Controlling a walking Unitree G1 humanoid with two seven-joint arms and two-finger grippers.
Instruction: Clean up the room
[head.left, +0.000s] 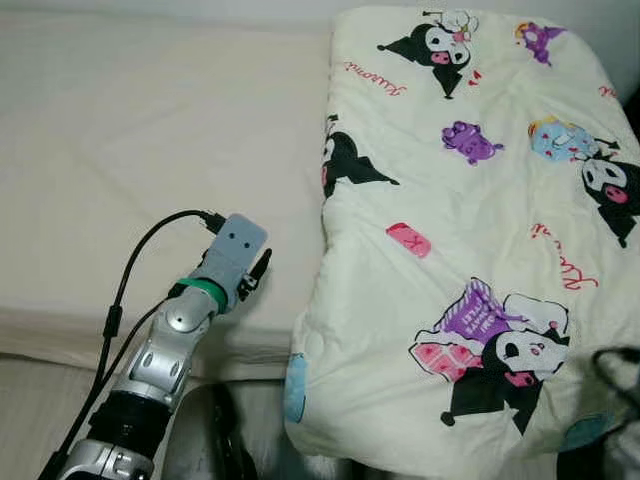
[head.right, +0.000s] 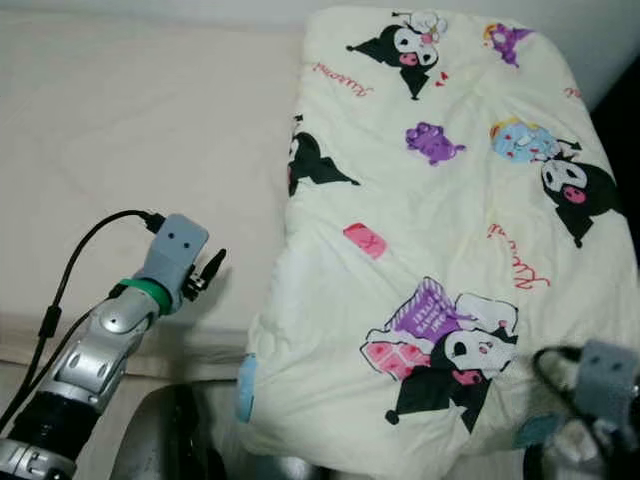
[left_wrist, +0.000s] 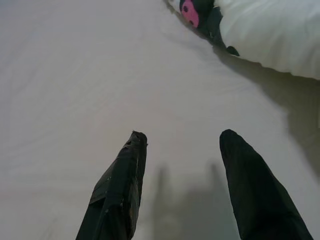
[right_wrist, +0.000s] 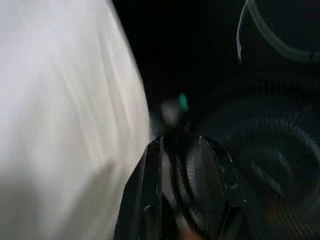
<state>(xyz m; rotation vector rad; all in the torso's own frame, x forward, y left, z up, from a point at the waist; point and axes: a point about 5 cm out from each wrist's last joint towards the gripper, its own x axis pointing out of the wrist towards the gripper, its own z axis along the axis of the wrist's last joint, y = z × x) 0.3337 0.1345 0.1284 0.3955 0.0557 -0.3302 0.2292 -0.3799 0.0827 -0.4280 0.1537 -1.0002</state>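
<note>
1. Currently: left tool (head.left: 262, 268) raised over the near edge of the bed (head.left: 120, 120), fingers (left_wrist: 122, 185) spread apart, holding nothing. Bare sheet under it in the left wrist view.
2. Right tool (head.right: 600, 420) low at the near right corner, by the hanging hem of the quilt (head.left: 480, 200). Right wrist view dark and blurred; fingers close together there, grip unclear, cannot tell whether anything is pinched.
3. Quilt: cream, cartoon print, lying folded on the right half of the bed, near end draped over the bed's front edge. Left edge of it just beside the left tool, not touching.
4. Likely step: take hold of the quilt to straighten or fold it. Best done by swinging the left tool right onto the near-left corner, pinching the thick folded edge rather than a single layer.
5. Cable on the left forearm loops out to the left; worth keeping off the bed edge during the reach.
6. Room: left half of the bed bare and flat, plenty of space to spread or drag the quilt that way.
7. Far side: quilt reaches the head of the bed; dark gap past its right edge, little margin there.
</note>
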